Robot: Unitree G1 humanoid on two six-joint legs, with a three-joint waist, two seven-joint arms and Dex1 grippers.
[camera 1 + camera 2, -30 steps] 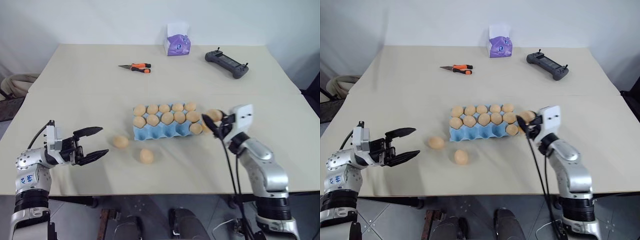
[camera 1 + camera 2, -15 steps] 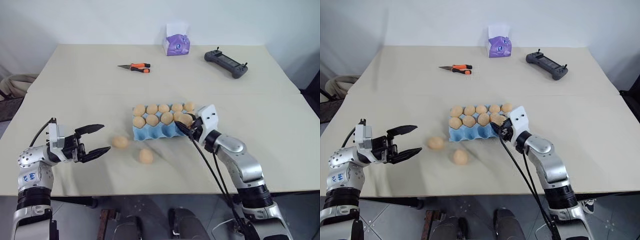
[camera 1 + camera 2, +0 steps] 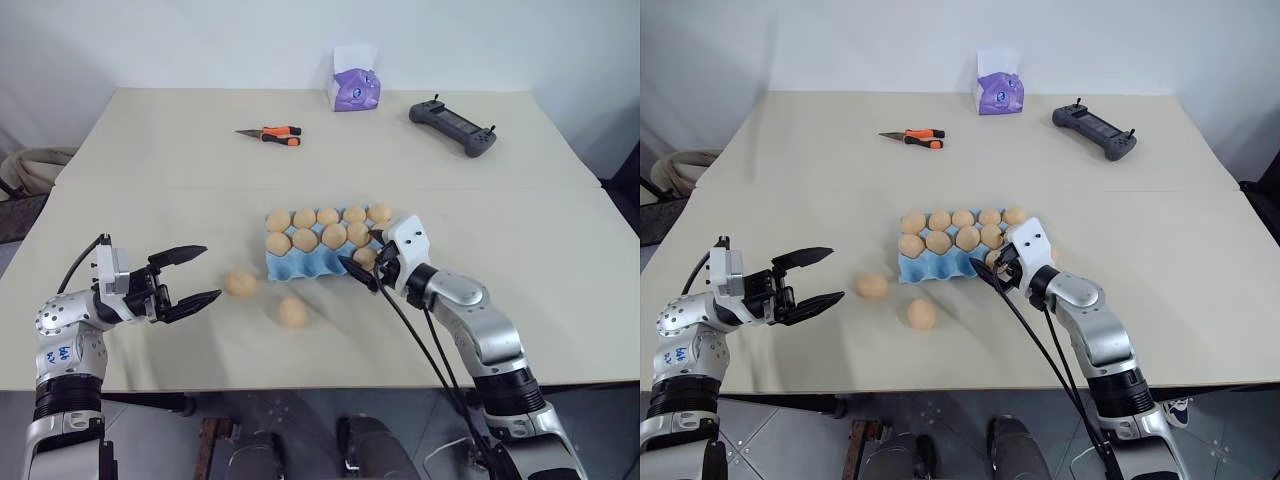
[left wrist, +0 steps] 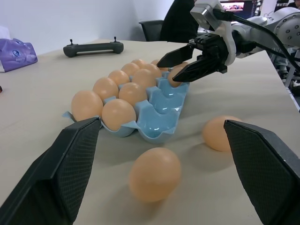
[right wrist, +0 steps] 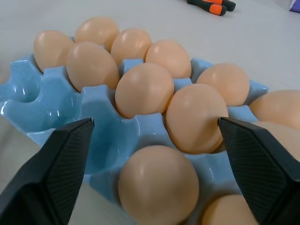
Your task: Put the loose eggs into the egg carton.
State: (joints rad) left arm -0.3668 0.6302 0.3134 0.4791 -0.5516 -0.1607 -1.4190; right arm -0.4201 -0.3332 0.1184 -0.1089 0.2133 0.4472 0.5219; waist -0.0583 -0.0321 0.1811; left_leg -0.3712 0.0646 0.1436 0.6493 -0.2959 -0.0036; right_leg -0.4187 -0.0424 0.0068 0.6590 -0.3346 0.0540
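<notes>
The light blue egg carton (image 3: 300, 266) lies mid-table, its two back rows full of tan eggs. Two loose eggs (image 3: 240, 284) (image 3: 292, 312) rest on the table in front of its left end. My right gripper (image 3: 357, 250) stands open at the carton's front right, its fingers wide on either side of an egg (image 5: 158, 185) that sits in a front-row cup, not touching it. My left gripper (image 3: 210, 273) is open and empty, hovering left of the loose eggs, which lie between its fingers (image 4: 70, 164) in the left wrist view.
At the far side of the table are a purple tissue pack (image 3: 355, 88), orange-handled pliers (image 3: 270, 134) and a black controller (image 3: 453, 125). The table's front edge runs just below both arms.
My right gripper carried an egg leftward from beside the carton's right end over its front row, then opened; the egg now sits in a cup. The left arm stayed put.
</notes>
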